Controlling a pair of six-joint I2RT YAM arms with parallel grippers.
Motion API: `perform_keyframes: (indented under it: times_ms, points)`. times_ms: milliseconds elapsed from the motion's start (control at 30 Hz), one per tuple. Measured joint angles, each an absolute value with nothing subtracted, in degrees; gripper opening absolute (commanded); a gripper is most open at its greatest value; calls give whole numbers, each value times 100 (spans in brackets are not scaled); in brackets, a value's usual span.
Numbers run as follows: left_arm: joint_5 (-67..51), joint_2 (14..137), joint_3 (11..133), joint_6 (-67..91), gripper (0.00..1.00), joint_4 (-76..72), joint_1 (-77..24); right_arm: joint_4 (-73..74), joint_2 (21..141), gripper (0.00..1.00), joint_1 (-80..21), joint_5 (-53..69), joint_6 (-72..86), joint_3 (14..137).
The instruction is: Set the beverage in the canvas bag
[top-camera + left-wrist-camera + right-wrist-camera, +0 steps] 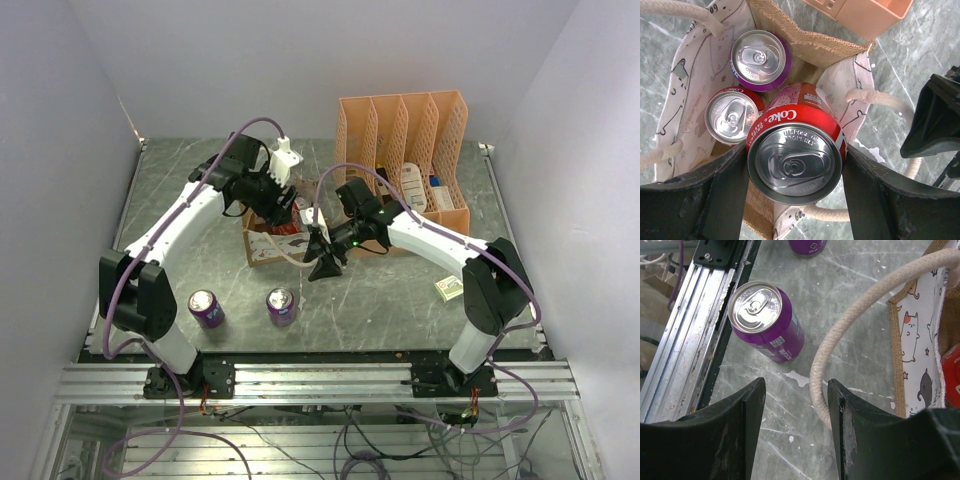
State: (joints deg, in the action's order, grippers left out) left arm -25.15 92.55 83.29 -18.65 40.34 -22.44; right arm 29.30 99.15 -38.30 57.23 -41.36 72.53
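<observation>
Left wrist: left gripper (796, 167) clamped on Coke can (795, 155), which hides part of the bag (680, 85). Right gripper (796, 390) has its jaws apart, and the handle (840, 325) vanishes behind one finger (847, 420).

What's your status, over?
Left gripper shut on Coke can over bag. Right gripper open, bag handle between its jaws. Purple can, red can already inside; tight fit.

- Orange file organizer (372, 135) — four slots, upright at the back of the counter, right of centre; one corner shows in the left wrist view (865, 12).
- White labelled item (412, 186) in one slot, too small to identify.
- Counter (400, 300) — grey-green marbled, white scuffs.
- Small yellow-green box (449, 288) flat near the counter's right edge.
- Aluminium rail (320, 380) along the near edge.
- Loose cables (350, 450) below the rail.
- White walls (60, 150) on three sides.
</observation>
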Motion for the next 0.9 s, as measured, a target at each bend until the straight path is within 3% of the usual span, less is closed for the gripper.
perform_keyframes:
  times_ms: [900]
  points:
    - [-2541,9845,8508,-2432,7,4034,-2425,1992,9430,51,-3785,5647,-3557,6530]
